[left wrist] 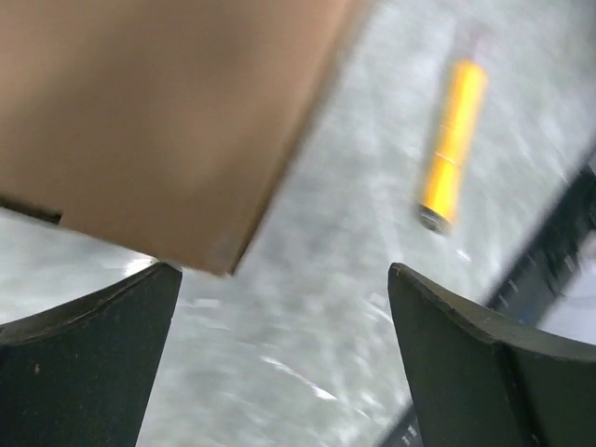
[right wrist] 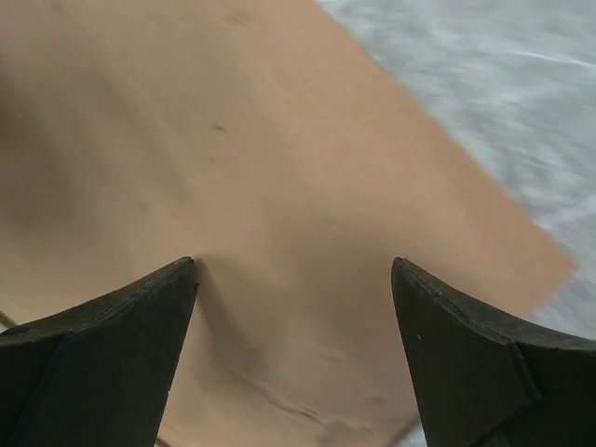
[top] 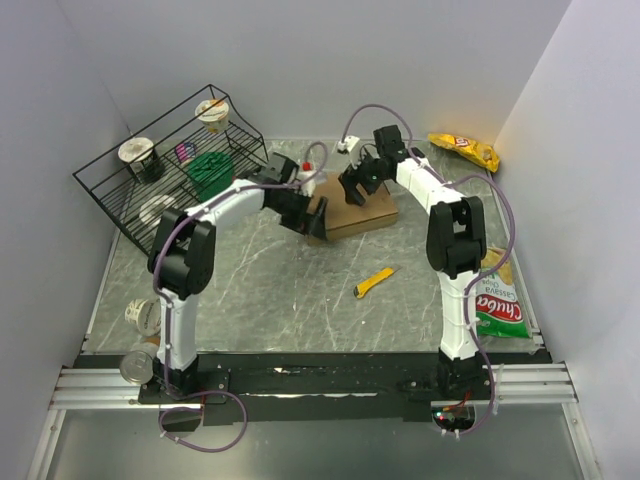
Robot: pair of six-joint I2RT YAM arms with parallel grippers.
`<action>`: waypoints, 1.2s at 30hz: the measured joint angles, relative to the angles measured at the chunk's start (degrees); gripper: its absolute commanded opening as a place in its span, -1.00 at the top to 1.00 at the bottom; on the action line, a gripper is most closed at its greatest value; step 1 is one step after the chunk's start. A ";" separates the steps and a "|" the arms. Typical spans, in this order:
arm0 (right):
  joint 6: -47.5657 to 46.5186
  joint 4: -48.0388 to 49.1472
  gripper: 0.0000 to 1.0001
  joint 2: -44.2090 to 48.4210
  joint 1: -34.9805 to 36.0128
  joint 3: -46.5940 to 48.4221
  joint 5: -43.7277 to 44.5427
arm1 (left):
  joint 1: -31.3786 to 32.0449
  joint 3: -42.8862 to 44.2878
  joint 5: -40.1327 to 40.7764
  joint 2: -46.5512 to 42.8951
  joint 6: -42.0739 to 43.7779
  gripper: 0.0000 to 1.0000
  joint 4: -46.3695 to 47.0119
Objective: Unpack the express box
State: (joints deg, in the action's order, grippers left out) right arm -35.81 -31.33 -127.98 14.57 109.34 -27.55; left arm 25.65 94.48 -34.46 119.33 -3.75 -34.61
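Black fingers [right wrist: 102, 354] of the right claw [right wrist: 293, 265] fill the bottom of its wrist view. They are spread wide with nothing between them, poised just over the flat brown top of the express box [right wrist: 279, 140]. From above I see the box lying toward the far middle of the counter [top: 280, 300], flanked by both arms, with the right claw over its far side and the left claw [top: 303, 212] at its left end. That left one is also spread wide and holds nothing. Its own camera (blurred, so I trust it less) shows a corner of the carton above the fingers and the yellow cutter [left wrist: 452, 140] lying apart on the stone. My worry is purchase: I see no raised flap edge under the right fingers, so closing there would likely just skate across cardboard. A push from either side could slide the light carton over the smooth counter. With both claws this near each other, a careless reach risks knocking them together.
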 measured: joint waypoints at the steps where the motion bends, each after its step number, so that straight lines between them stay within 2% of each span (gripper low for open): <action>1: -1.73 -2.49 -0.83 -0.22 0.20 0.76 -1.60 | 1.36 -0.48 -0.48 -1.20 0.33 -0.99 -0.87; 7: -14.84 -14.58 -0.83 -3.41 1.84 7.23 -9.03 | 6.19 -0.02 -2.60 -6.86 6.40 -0.99 -4.61; 11: -22.29 -20.33 -0.77 -3.56 3.28 8.44 -10.16 | 3.69 0.55 -3.50 -10.84 10.75 -0.98 -9.90; 13: -22.88 -21.38 -0.76 -3.54 3.76 8.76 -11.13 | 1.11 0.83 -4.24 -12.96 12.52 -0.99 -12.52; 15: -18.88 -20.90 -0.78 -3.52 3.74 8.92 -13.03 | -2.34 0.76 -4.24 -15.37 12.68 -0.99 -13.38; 18: -7.78 -14.47 -0.85 -2.67 1.97 7.96 -12.13 | -6.88 0.76 -1.44 -17.77 11.56 -0.99 -11.58; 21: 4.22 -4.85 -0.90 1.09 -2.64 3.34 -6.36 | -8.33 3.80 2.91 -16.04 9.90 -0.99 -10.51; 24: 11.47 -1.66 -0.89 2.80 -7.28 4.13 0.74 | -7.85 9.49 5.92 -10.54 8.50 -0.99 -8.92; 27: 16.02 -3.21 -0.86 0.42 -9.64 11.28 4.98 | -7.61 14.69 7.52 -4.83 7.32 -0.99 -8.04; 30: 20.24 -4.61 -0.84 -4.57 -9.42 19.91 4.94 | -7.61 15.19 8.09 -3.21 6.51 -0.99 -7.96; 36: 23.96 -9.44 -0.79 -10.84 -6.69 20.41 -3.65 | -7.72 11.32 9.11 -6.16 6.14 -0.99 -7.13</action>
State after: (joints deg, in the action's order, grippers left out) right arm -11.86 -40.77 -138.82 7.88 129.75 -31.20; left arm 17.93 105.80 -25.34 113.16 2.39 -41.74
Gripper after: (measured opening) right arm 0.914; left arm 0.994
